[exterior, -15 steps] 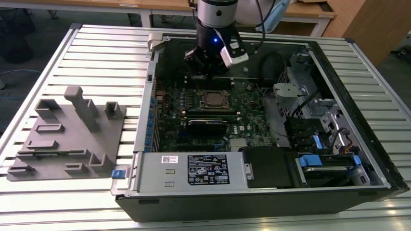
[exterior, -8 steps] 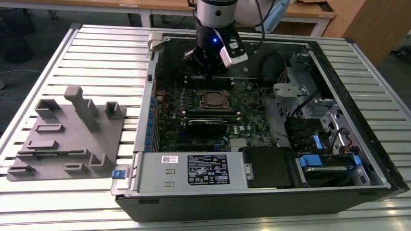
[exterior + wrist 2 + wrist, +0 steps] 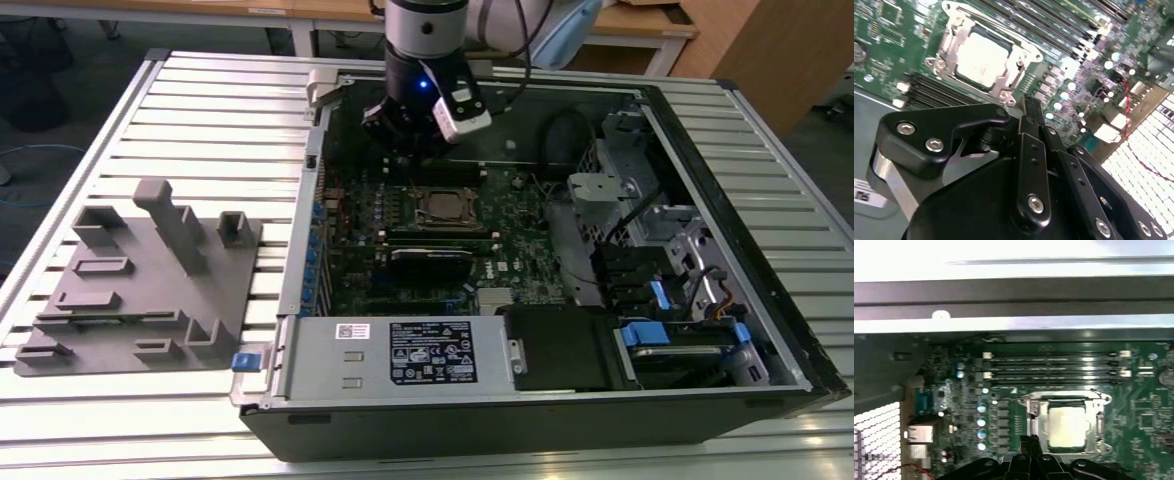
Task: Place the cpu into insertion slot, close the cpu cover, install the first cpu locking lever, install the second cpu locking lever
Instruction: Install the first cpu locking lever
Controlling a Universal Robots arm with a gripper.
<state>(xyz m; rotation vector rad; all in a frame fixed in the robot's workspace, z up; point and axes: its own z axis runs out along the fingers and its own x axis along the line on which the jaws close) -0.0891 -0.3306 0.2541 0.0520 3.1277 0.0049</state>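
I see the gripper (image 3: 1027, 106) with its two fingers pressed together on nothing, hanging just beside one corner of the socket (image 3: 1043, 425), while the chip (image 3: 985, 54) lies flat inside this socket and the metal cover (image 3: 949, 46) is folded down around the chip's edges.

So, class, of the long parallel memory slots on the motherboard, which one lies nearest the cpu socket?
The memory slot right beside the cpu cover; the other slots lie beyond it, toward the case wall.
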